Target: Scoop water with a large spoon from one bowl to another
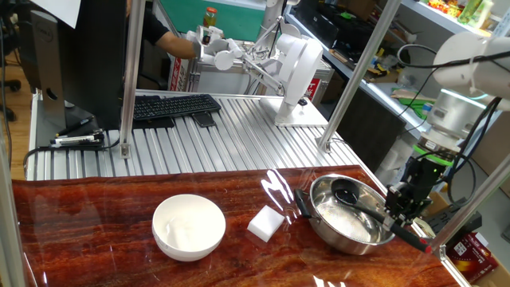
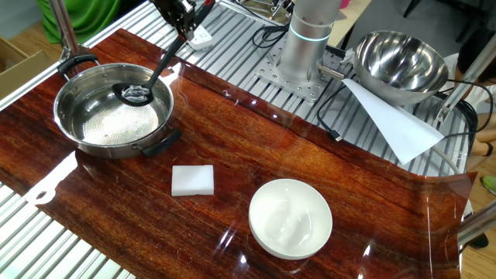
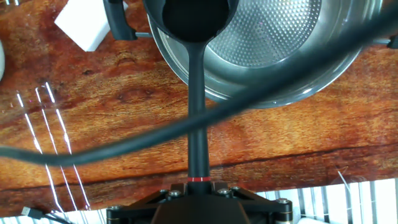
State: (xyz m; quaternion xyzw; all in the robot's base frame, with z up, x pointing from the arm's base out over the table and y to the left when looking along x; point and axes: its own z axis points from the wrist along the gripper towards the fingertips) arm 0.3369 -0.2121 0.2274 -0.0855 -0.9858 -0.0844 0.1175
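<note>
so far only the dip is underway: the gripper (image 1: 401,209) is clamped on the ladle (image 2: 135,92) handle, cup above the steel bowl (image 2: 74,97); the white bowl (image 2: 291,218) looks unfilled, carry and pour remain.

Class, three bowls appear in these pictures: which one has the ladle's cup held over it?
The handled steel bowl on the wooden tabletop has the ladle's cup over it; the white bowl and the off-table steel bowl don't.

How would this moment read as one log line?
phase: scooping | gripper: holds ladle handle | cup: above steel bowl | white bowl: waiting
</note>
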